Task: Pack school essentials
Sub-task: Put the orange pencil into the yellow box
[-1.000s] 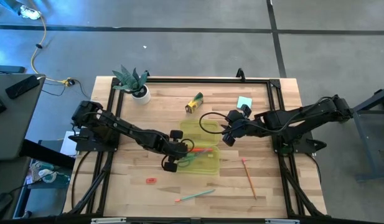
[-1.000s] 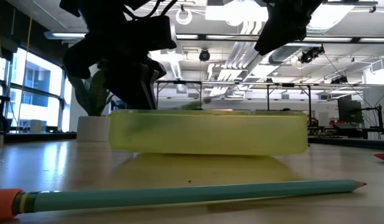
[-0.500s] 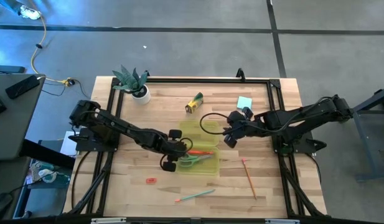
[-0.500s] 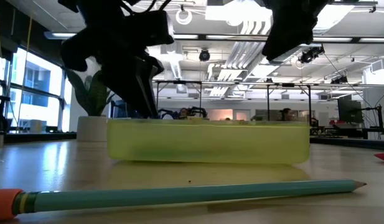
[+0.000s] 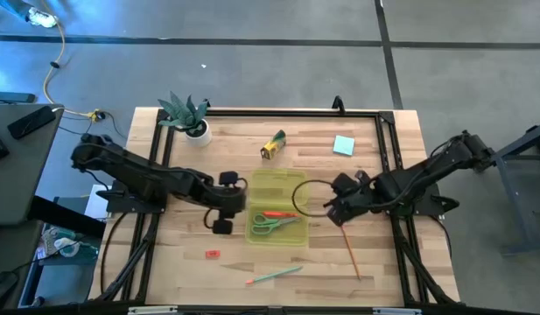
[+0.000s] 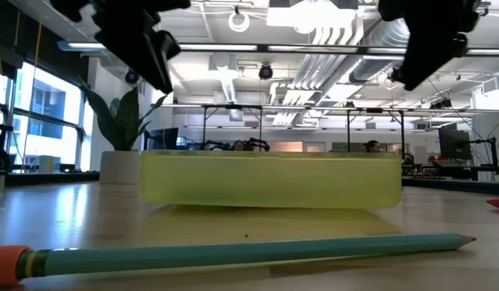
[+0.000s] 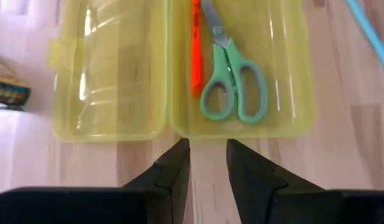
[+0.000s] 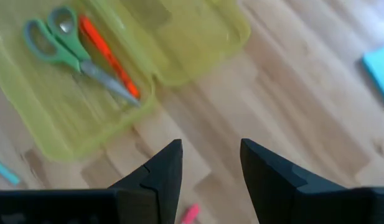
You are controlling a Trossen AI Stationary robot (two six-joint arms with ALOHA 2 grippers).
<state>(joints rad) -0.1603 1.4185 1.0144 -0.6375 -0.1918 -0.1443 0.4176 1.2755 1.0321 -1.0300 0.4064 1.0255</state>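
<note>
Open yellow case on a pale wood tabletop, grey floor around it.

Beyond the tabletop, an open hall with ceiling pipes and lights. In the case lie green-handled scissors and an orange pen, side by side. Outside it: a teal pencil (nearest the low camera), an orange pencil, a red eraser, a crayon box, a teal notepad and a potted plant. The left gripper sits beside the case, empty, fingers slightly parted; the right gripper opposite, released.
</note>
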